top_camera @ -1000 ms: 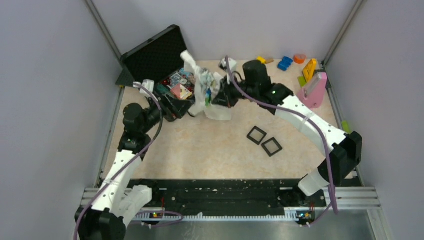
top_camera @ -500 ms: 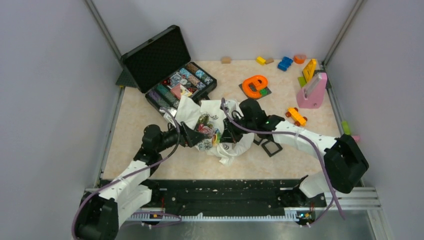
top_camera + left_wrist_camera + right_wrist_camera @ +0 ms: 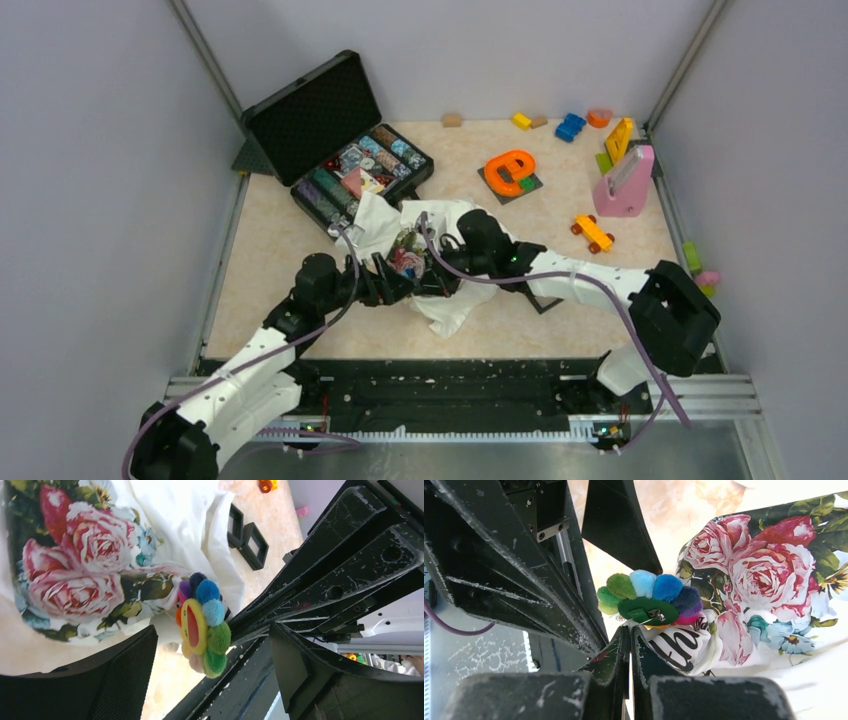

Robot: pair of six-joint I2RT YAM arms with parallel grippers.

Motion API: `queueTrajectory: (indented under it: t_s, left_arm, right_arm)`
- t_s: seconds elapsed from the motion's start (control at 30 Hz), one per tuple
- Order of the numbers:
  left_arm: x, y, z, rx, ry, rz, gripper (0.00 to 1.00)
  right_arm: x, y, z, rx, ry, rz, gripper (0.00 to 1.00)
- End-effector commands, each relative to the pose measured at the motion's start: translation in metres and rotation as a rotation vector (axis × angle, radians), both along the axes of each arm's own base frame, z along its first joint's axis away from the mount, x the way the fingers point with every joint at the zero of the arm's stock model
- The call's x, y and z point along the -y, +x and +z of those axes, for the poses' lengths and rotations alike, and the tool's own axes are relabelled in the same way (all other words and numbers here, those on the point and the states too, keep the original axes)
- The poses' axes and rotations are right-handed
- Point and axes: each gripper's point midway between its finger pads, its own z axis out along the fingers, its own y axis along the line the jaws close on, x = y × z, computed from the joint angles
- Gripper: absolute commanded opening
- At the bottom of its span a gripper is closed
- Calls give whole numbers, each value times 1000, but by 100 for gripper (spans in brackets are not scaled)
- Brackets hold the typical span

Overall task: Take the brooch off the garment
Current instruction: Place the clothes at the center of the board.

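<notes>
Straddles multicoloured flower brooch [image 3: 202, 625] with spread left gripper [image 3: 211, 634]; pinches white floral cloth T-shirt [image 3: 774, 580] at its 6 o'clock, right gripper [image 3: 630, 632] closed

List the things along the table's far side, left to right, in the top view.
open black case → tan block → orange e-shaped toy → blue block → pink stand

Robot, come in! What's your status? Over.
Left claw open around brooch. Right claw shut on garment beside it. Brooch not off yet.

Bright, even overhead light — soft shadows
</notes>
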Motion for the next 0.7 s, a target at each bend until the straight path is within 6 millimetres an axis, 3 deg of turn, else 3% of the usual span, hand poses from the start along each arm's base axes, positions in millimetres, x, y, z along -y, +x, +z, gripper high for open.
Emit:
queueTrajectory:
  t_s: [0.0,0.23,0.67]
  left_arm:
    - [-12,-6,-18,-99,60,62,82]
    - [-10,-12,-27,-123,40,45,56]
    - [-4,-9,-49,-171,68,13,49]
  right_arm:
    - [-17,-10,9,22,64,47,0]
    - [-18,-15,6,16,54,47,0]
    - [-19,-20,5,25,51,60,0]
